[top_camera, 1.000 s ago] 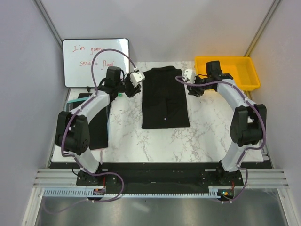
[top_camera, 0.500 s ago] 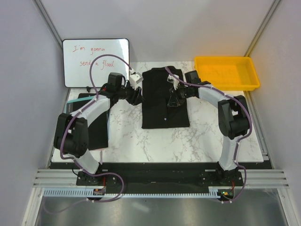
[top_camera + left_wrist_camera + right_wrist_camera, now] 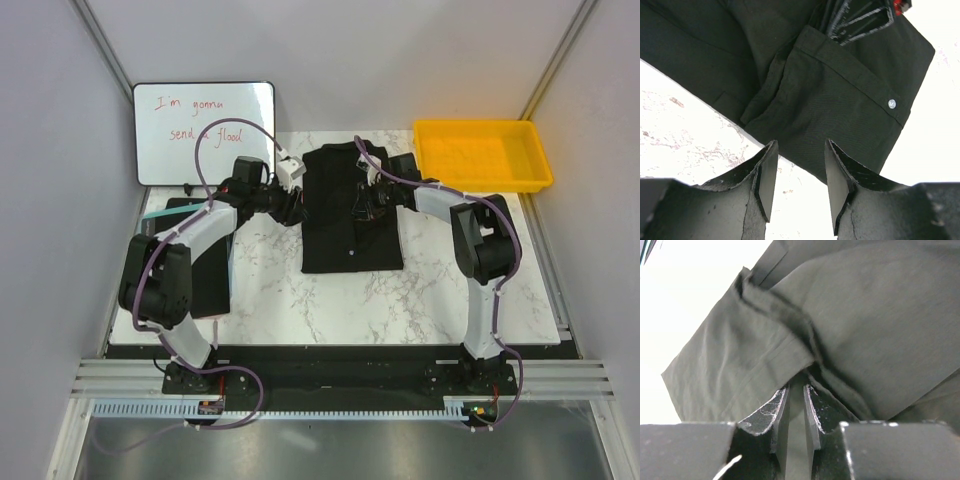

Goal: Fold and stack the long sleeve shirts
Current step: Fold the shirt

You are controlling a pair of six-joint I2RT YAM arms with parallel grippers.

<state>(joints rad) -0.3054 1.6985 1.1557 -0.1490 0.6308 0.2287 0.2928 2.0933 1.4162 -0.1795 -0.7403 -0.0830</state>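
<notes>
The right tool has been swung in from beside the yellow tray and is now set down on the black shirt. The left tool has been brought a little nearer to the shirt's left edge.

The shirt is laid flat and folded in the middle of the surface. In the right wrist view, the right tool's fingers are seen nearly closed. No fold of the shirt is pinched between them, so the shirt is not being grasped.

In the left wrist view, the left tool's fingers are held apart with nothing gripped between them, right at the shirt's edge. A cuff with a small pale button is seen just past them. A whiteboard with red writing is stood at the far left.
</notes>
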